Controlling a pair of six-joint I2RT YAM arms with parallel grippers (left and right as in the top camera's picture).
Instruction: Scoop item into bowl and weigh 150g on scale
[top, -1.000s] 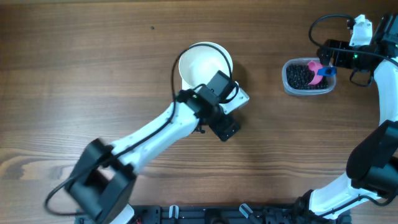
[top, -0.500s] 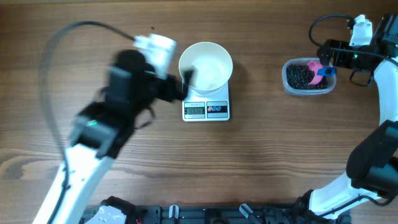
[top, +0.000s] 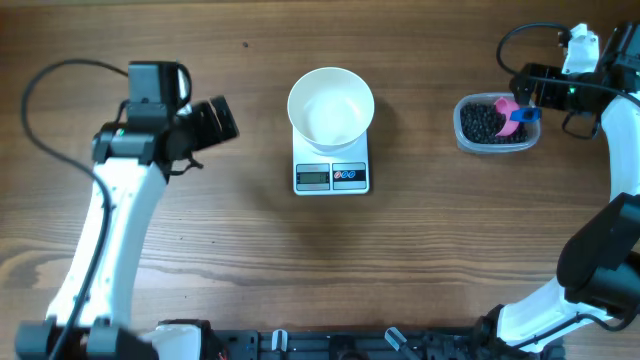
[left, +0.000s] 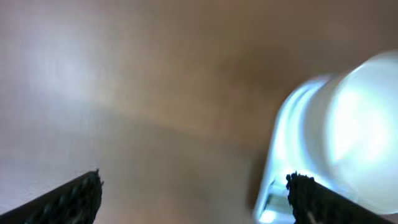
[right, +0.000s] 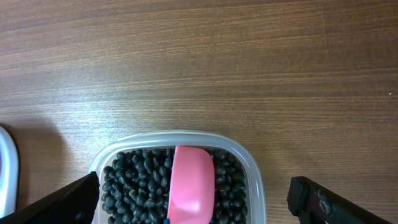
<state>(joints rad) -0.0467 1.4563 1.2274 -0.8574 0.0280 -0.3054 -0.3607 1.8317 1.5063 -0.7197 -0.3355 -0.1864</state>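
The white bowl (top: 331, 107) stands on the small white scale (top: 332, 176) at the table's middle. It looks bare inside. To the right, a clear tub (top: 495, 123) holds the item, a pile of small black beans (right: 134, 183), with a pink scoop (right: 191, 183) lying on them. My right gripper (right: 193, 208) hovers over the tub, open, its fingertips (right: 74, 199) wide apart on either side of the scoop. My left gripper (top: 226, 118) is open over bare wood, left of the bowl. Its blurred wrist view catches the bowl (left: 364, 124) and a corner of the scale (left: 273, 199) at the right.
The scoop's blue handle (top: 527, 115) points toward the right wrist. A black cable (top: 520, 40) loops at the far right corner. Bare wood (top: 420, 260) lies in front of the scale and between the scale and the tub.
My left arm has swung off the scale and far to the left, uncovering the bowl and the scale's display. The right arm, tub and scoop have not moved.
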